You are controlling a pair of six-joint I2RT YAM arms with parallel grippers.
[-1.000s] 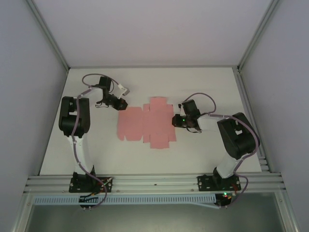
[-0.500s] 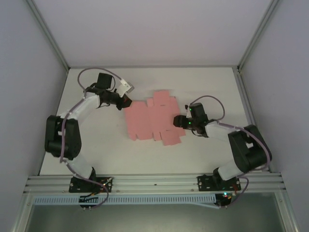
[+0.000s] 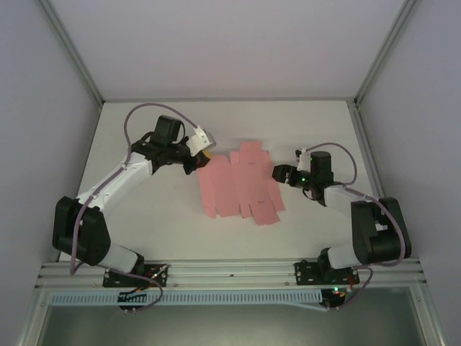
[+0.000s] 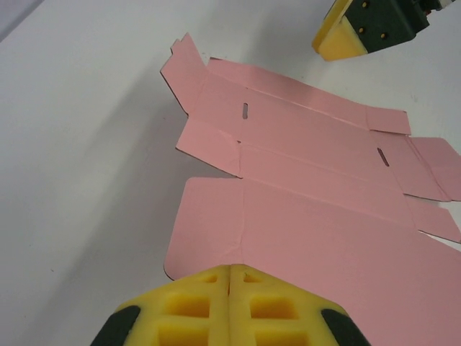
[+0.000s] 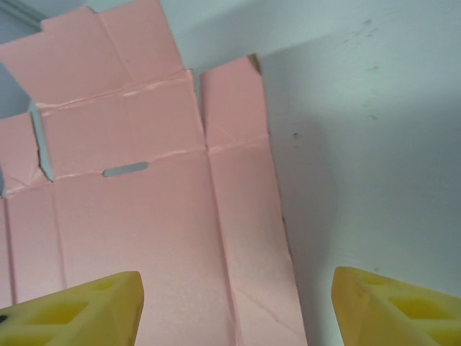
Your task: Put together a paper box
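The paper box [image 3: 241,184] is not a box yet. It is an unfolded pink sheet spread out over the table [image 3: 144,216], and I place everything else by that sheet.

My left fingers [image 3: 206,154] are pressed together at its left edge. From the left wrist, the closed pads [image 4: 194,310] sit right at the rim of the nearest panel [image 4: 310,209]. I cannot tell whether any card is caught between them or whether they only bear against it. I judge that they are closed to move the sheet from that edge.

My right fingers [image 3: 279,174] hang just off the sheet's right edge, spread wide. The right wrist view shows one pad [image 5: 79,310] low over the card [image 5: 144,216] and the other beyond its side flap. I think they are spread to straddle a flap and lift it.

Compared with a second ago, the sheet has moved toward my right side and turned, so its long edges now run askew. My left arm has stretched out after it, and my right fingers have backed away from the edge they were over. No flap is raised yet, so folding has barely begun.
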